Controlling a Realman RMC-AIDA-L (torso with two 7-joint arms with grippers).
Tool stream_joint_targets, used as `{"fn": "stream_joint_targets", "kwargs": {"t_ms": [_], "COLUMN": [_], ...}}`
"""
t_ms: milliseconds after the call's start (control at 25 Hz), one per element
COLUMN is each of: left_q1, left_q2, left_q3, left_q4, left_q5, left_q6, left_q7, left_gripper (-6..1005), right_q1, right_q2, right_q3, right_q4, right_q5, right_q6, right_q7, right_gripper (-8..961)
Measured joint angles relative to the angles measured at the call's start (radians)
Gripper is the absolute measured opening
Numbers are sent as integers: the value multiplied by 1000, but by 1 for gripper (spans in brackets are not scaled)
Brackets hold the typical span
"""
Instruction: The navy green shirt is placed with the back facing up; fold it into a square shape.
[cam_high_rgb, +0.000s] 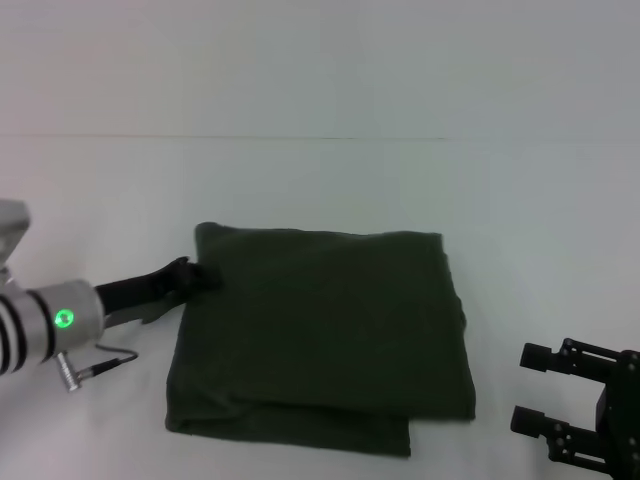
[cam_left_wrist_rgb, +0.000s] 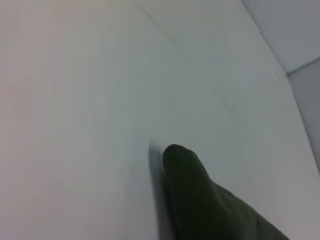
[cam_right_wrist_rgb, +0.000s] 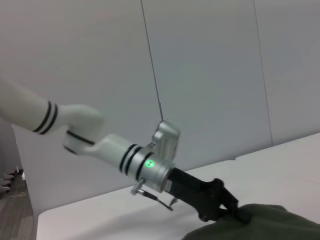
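**Shirt folded, left tool at its corner**

Shirt (cam_high_rgb: 320, 335) lies mid-tabletop (cam_high_rgb: 320, 180), folded to a rough square, plain side up, a lower layer sticking out along the near edge. My left tool (cam_high_rgb: 195, 277) is at the far-left corner, touching the cloth; can't tell if it's pinching. My right tool (cam_high_rgb: 533, 390) hovers near-right, well apart from the shirt, fingers spread.

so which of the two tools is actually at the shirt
The left tool, its tip at the far-left corner of the navy green shirt. The right tool sits apart, off the shirt's near-right corner.
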Motion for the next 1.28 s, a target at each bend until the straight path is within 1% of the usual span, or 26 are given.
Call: {"fn": "stream_joint_targets", "kwargs": {"t_ms": [200,320,720,840,1000,1280], "left_q1": [73,93,93,95,94,101], "left_q2": [-1,-4,-4,-2,9,49], "left_q3": [-26,-41,-46,-44,-43,-47], "left_q4": [-1,-5,-9,-10,-10,-1], "left_q5": [-98,-140,-146,-151,-148,-146], "left_q6": [33,50,68,71,75,136], "left_q7": [31,63,81,116,133,134], "left_gripper": [54,53,66,71,151,291], "right_q1": [6,9,19,20,23,23], "right_q2": [0,0,0,0,0,0], "right_q3": [0,0,3,3,3,3], "right_q4": [0,0,3,9,11,13], "right_q5": [0,0,0,0,0,21], "right_q6": [5,9,10,13,23,31], "right_q7": [0,0,0,0,0,0], "right_gripper": [709,709,710,710,709,709]}}
